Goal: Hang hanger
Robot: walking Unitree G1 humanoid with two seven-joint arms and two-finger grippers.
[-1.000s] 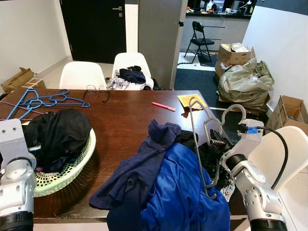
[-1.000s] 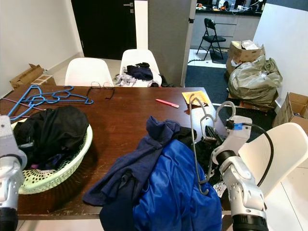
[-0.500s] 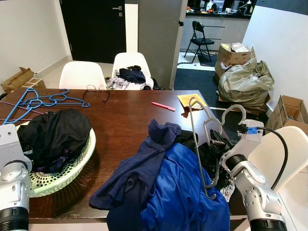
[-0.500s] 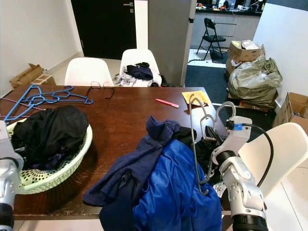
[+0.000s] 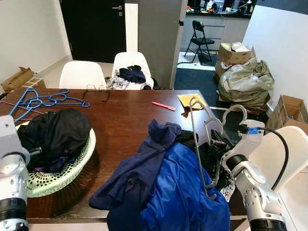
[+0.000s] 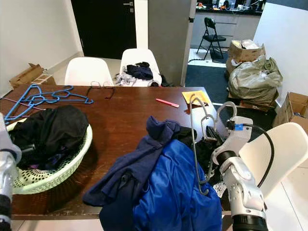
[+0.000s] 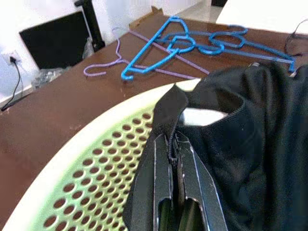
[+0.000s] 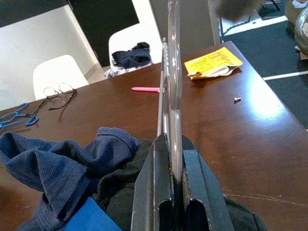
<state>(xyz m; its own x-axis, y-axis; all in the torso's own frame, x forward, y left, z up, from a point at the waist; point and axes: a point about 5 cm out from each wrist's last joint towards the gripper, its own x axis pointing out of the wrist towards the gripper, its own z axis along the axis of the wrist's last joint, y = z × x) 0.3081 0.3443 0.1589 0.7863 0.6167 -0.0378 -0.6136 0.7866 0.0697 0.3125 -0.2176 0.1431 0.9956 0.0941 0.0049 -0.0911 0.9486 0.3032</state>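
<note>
two silver metal arms with rounded, jointed segments and dark bands at the joints. black cable looped from the right wrist past a small blue tag. right gripper and left gripper each had two long, flat, glossy black fingers.

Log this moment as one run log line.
right gripper: shut on hanger | left gripper: shut on black cloth in basket

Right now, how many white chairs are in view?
3: two chairs on the table's far side, one bare and one with clothes piled on its seat, and a third at the right, beside the right arm. Others may be hidden.
</note>
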